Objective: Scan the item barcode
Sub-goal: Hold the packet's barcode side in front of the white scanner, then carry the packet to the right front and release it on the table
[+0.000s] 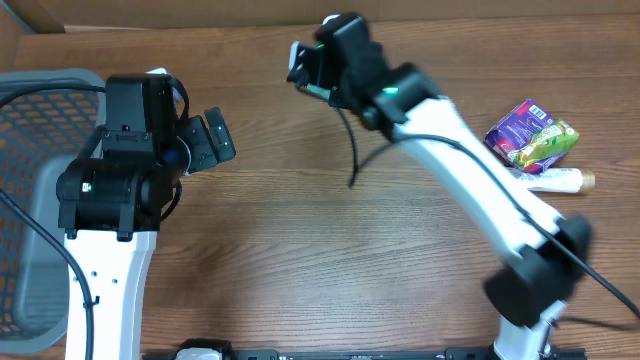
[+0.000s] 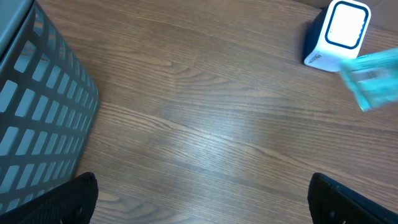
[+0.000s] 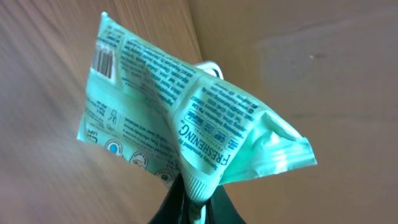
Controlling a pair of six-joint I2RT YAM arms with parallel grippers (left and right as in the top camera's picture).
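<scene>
My right gripper (image 3: 199, 200) is shut on the crimped end of a teal wipes packet (image 3: 180, 118), held up in the air. The packet's barcode (image 3: 104, 60) shows at its upper left corner. In the overhead view the right gripper (image 1: 305, 70) sits at the back of the table, and the packet is mostly hidden under it. The left wrist view shows the packet (image 2: 373, 78) blurred beside a white and blue scanner box (image 2: 339, 34). My left gripper (image 1: 215, 140) (image 2: 202, 199) hangs open over bare wood, nothing between its fingers.
A grey mesh basket (image 1: 40, 200) (image 2: 37, 112) stands at the left edge, beside the left arm. A purple and green snack bag (image 1: 530, 135) and a white tube (image 1: 555, 180) lie at the right. A cardboard wall (image 1: 200, 12) runs along the back.
</scene>
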